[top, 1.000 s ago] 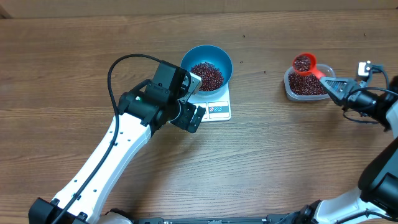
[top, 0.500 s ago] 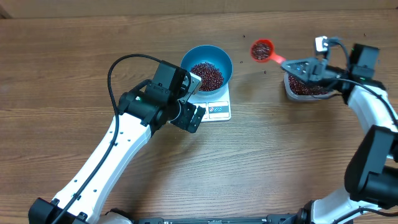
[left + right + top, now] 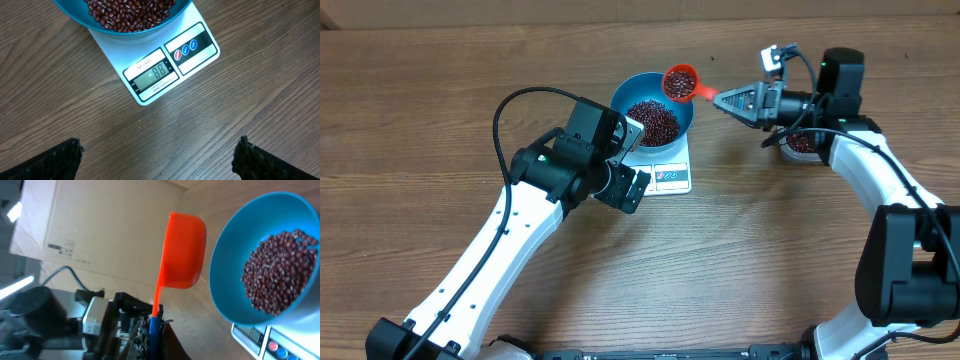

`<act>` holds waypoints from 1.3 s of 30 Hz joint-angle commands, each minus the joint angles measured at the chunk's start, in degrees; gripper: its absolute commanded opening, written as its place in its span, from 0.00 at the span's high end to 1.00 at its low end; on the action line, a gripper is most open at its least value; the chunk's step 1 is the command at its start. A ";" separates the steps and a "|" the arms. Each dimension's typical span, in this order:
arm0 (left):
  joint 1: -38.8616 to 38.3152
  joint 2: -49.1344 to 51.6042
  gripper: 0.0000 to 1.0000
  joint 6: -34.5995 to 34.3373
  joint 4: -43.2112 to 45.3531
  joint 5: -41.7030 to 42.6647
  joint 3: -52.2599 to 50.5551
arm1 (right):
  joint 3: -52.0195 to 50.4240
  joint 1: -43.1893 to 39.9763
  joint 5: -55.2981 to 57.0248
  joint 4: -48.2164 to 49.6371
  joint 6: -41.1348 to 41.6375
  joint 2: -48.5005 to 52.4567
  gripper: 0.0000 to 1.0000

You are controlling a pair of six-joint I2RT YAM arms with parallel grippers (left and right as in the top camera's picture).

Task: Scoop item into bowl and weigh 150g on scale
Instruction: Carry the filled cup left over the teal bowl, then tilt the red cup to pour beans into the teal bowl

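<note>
Red scoop (image 3: 182,250) of beans (image 3: 679,79) hangs at the rim of the blue bowl (image 3: 623,98), handle clamped in the right tool (image 3: 722,100). Left tool (image 3: 159,159) gapes wide and empty.

Robot lab, wooden table (image 3: 410,110), cardboard box (image 3: 105,225)

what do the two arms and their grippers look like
The left arm and right arm have white links with black joints. A thin black cable loops off the left arm. The left gripper has black, rough-textured fingers; the right gripper is dark and pointed.
</note>
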 commanded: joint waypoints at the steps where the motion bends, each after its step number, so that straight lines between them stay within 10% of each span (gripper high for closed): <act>1: 0.31 -1.33 0.00 0.46 0.09 0.52 0.24 | 0.46 2.19 3.91 1.01 -5.01 0.07 0.96; 27: 0.31 -1.33 0.00 0.46 0.09 0.52 0.24 | 0.46 6.08 10.95 -8.04 -54.64 0.07 0.96; 39: 0.31 -1.33 0.00 0.46 0.09 0.52 0.24 | 0.46 6.08 12.94 -8.15 -58.38 0.07 0.96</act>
